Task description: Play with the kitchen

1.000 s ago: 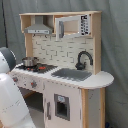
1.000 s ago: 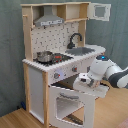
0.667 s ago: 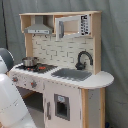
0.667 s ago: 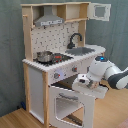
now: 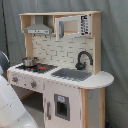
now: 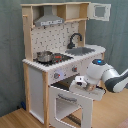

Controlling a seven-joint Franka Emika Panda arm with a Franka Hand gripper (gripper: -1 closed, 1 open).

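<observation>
Kitchen (image 6: 60, 65), tall white and light-wood toy: stands on the floor against grey curtains; small steel pot (image 6: 44, 56) at left; oven door (image 6: 67, 102) hangs open. Rigid, probably light; grasp door edge or knobs. White robot gripper (image 6: 80, 84) beside door, claw state cannot tell.

No legible text, brand, number or sign in either exterior view; dark marks on the kitchen's (image 5: 60, 65) upper door panel (image 5: 84, 24) cannot be read.
</observation>
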